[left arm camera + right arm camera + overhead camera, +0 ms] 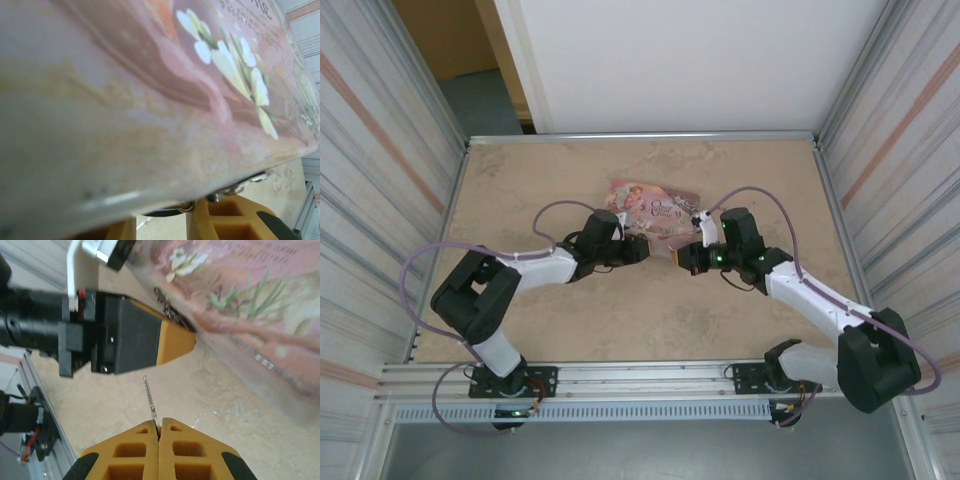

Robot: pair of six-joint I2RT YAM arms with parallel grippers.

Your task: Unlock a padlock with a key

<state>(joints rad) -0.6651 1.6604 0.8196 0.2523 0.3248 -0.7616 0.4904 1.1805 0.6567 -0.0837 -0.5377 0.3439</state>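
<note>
My right gripper [159, 427] is shut on the thin silvery key [151, 400], whose blade sticks out of the fingertips toward the left gripper's orange finger [175, 340]. In the left wrist view a dark sliver of the padlock [160, 213] with a small silvery ring [187, 206] sits between my left gripper's [160, 222] two orange fingers, right under the tin's edge; most of the padlock is hidden. From above, the left gripper [642, 249] and right gripper [680, 256] face each other a short gap apart, just in front of the tin.
The pink illustrated tin [655, 205] lies at mid-table, its near edge tilted up against the left gripper, and looms close in the left wrist view [150, 75]. Striped walls enclose the beige table [560, 320] on both sides.
</note>
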